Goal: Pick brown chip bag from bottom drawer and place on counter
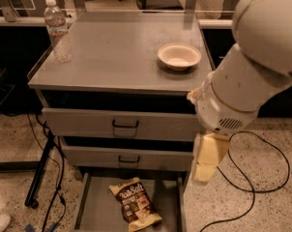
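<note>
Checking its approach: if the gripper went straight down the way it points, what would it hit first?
Probably the floor just right of the bottom drawer, not the brown chip bag; the gripper hangs beside the cabinet, though depth is unclear.

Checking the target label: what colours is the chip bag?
The chip bag is dark brown with tan ends, white lettering; camera view. The pincer hangs right of it.
</note>
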Robot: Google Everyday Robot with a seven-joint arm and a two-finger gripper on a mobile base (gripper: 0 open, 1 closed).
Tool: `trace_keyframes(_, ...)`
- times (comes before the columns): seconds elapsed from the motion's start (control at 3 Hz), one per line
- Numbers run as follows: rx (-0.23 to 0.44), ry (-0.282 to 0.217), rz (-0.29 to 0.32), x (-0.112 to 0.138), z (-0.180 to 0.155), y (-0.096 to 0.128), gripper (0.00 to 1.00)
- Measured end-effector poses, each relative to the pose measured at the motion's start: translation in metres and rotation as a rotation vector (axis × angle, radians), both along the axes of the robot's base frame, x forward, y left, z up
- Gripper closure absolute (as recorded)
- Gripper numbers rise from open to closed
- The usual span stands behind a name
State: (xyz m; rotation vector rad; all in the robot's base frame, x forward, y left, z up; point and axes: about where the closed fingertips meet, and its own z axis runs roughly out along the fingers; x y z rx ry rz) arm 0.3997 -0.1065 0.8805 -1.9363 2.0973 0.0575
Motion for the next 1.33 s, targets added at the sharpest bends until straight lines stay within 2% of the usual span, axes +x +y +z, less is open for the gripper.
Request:
trace_keyframes(0.67,-0.002,0.014,-0.001,-0.001,-0.010,0.001,0.00)
trace_keyframes(1.0,-0.036,0.027,-0.041,-0.012,-0.093,0.008,0.00)
trace_keyframes(1.33,-0.036,0.027,-0.041,-0.012,-0.093,0.008,0.00)
